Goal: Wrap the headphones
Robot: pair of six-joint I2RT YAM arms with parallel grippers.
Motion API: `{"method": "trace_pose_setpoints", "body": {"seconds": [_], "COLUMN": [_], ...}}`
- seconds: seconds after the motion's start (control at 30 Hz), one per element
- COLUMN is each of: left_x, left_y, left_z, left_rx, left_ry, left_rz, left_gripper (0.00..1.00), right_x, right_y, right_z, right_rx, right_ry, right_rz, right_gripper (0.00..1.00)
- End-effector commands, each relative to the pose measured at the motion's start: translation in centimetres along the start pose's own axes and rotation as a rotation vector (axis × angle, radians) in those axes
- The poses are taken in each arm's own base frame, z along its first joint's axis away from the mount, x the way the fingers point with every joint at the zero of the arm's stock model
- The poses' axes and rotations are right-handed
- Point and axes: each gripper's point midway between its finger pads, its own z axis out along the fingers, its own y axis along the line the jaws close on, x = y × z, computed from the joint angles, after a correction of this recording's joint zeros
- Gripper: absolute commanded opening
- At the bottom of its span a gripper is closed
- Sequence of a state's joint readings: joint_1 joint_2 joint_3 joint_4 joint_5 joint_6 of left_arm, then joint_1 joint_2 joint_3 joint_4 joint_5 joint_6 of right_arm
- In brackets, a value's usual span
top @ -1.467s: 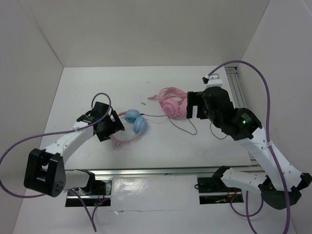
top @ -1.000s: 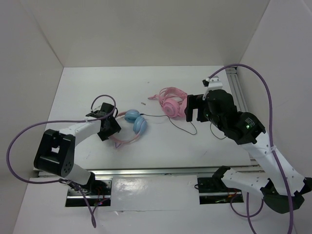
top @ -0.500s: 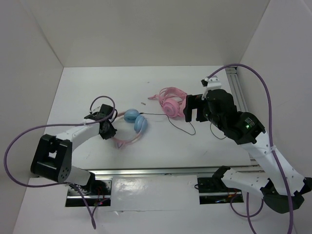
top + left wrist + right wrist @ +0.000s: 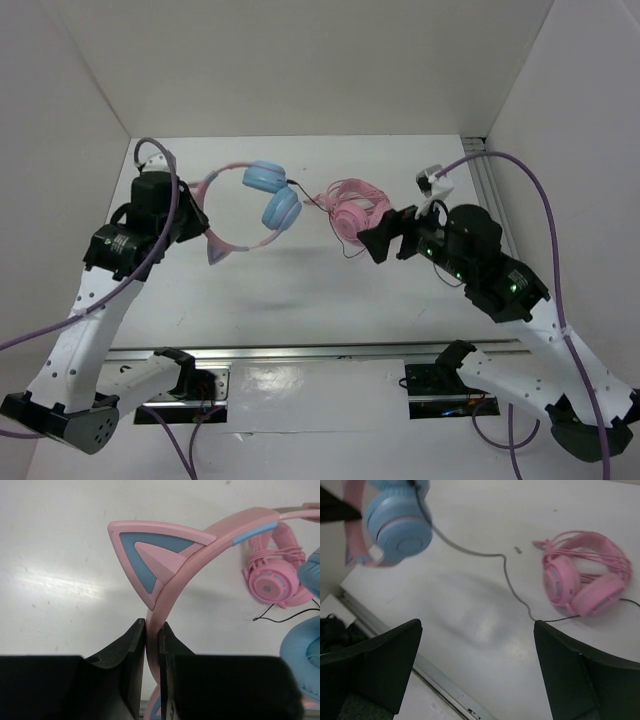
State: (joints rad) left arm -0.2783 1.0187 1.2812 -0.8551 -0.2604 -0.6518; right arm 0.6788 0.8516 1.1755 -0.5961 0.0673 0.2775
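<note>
Top external view shows the over-ear headphones with a thin pink headband, light blue round cups and small pink cat ears [image 4: 282, 210] at upper left of centre. To judge by the shadow beneath them, they are raised off the white table [image 4: 300, 300]. The left gripper [image 4: 193, 222] is pinched tight on the headband just below one cat ear, and the left wrist view shows the same. The right gripper [image 4: 378, 240] stands wide with nothing in it, right of centre, just beside the all-pink headphones [image 4: 355, 212] lying on the table.

The thin black cable [image 4: 506, 577] hangs loose from a blue cup and trails onto the table toward the pink set. No turn of it lies around the headband, so I judge only the pick-up is done and all the winding is left.

Bare table lies in the lower middle of the frame, between the arms. White walls close the left, top and right, and a metal rail [image 4: 300, 352] runs along the bottom edge. The pink set crowds the cable's far end.
</note>
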Motion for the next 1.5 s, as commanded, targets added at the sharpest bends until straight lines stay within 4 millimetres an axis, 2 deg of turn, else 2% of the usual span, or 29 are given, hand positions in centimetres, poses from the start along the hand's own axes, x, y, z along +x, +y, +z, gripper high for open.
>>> {"method": "trace_pose_setpoints", "body": {"seconds": [0.0,0.03,0.07,0.1,0.13,0.2,0.23,0.27,0.33,0.37,0.43,0.47,0.53,0.63,0.73,0.77,0.8,0.87,1.0,1.27,1.43,1.47], "left_x": [-3.1,-4.6,-5.2,-5.9,-7.3,-8.1,-8.9,-9.5,-9.8,-10.7,-10.7,-11.2,-11.1,-11.7,-11.6,-11.6,-11.4,-11.3,-11.3,-11.1,-11.1,-11.0], "left_y": [-0.4,-1.1,-1.6,-2.3,-3.3,-4.3,-4.9,-5.2,-5.3,-5.2,-4.8,-5.0,-4.7,-4.3,-4.0,-4.0,-3.9,-4.1,-4.2,-4.1,-4.2,-4.4], "left_z": [-2.2,-3.0,-2.9,-3.3,-4.5,-4.8,-5.8,-6.5,-7.0,-8.0,-8.6,-9.2,-9.5,-10.6,-10.6,-10.6,-10.5,-10.6,-10.6,-10.7,-10.4,-10.5], "left_rx": [0.018,0.047,0.058,0.087,0.133,0.163,0.185,0.205,0.206,0.201,0.185,0.190,0.177,0.175,0.164,0.164,0.160,0.169,0.171,0.172,0.173,0.183], "left_ry": [-0.072,-0.103,-0.103,-0.110,-0.131,-0.124,-0.142,-0.158,-0.161,-0.191,-0.180,-0.188,-0.186,-0.222,-0.217,-0.217,-0.210,-0.204,-0.203,-0.200,-0.200,-0.195], "left_rz": [0.086,0.081,0.087,0.107,0.107,0.122,0.128,0.126,0.125,0.103,0.092,0.081,0.081,0.070,0.061,0.061,0.063,0.053,0.035,0.017,0.007,0.009], "left_gripper": [0.00,0.00,0.00,0.00,0.00,0.00,0.00,0.00,0.00,0.00,0.00,0.00,0.00,0.00,0.00,0.00,0.00,0.00,0.00,0.00,0.00,0.00], "right_x": [-2.5,-3.9,-1.8,-1.4,-1.3,-0.9,0.0,-0.2,0.3,-0.4,-0.2,-0.5,0.5,-0.6,-0.7,-0.7,-1.0,-0.4,-0.3,0.9,1.9,1.4], "right_y": [7.0,8.1,7.9,7.3,7.0,6.8,6.6,6.6,6.3,6.3,5.8,5.9,5.6,5.8,5.9,5.8,5.9,5.6,5.4,5.4,5.4,5.6], "right_z": [-2.9,-3.5,-2.2,-0.7,0.3,2.2,4.0,4.6,6.4,6.6,7.8,8.0,9.1,9.3,9.5,9.5,9.4,9.9,10.2,11.2,11.9,11.8], "right_rx": [-0.465,-0.539,-0.553,-0.520,-0.497,-0.479,-0.469,-0.467,-0.440,-0.430,-0.398,-0.401,-0.395,-0.390,-0.393,-0.391,-0.393,-0.381,-0.374,-0.397,-0.413,-0.417], "right_ry": [-0.304,-0.429,-0.402,-0.394,-0.386,-0.353,-0.317,-0.319,-0.306,-0.336,-0.342,-0.357,-0.322,-0.350,-0.367,-0.369,-0.381,-0.363,-0.386,-0.355,-0.338,-0.361], "right_rz": [-0.138,-0.180,-0.183,-0.184,-0.187,-0.228,-0.236,-0.247,-0.264,-0.264,-0.268,-0.269,-0.267,-0.267,-0.268,-0.278,-0.279,-0.276,-0.284,-0.262,-0.234,-0.236], "right_gripper": [1.00,1.00,1.00,1.00,1.00,0.97,0.96,0.94,0.92,0.92,0.90,0.90,0.86,0.85,0.72,0.63,0.45,0.40,0.40,0.56,0.56,0.56]}}
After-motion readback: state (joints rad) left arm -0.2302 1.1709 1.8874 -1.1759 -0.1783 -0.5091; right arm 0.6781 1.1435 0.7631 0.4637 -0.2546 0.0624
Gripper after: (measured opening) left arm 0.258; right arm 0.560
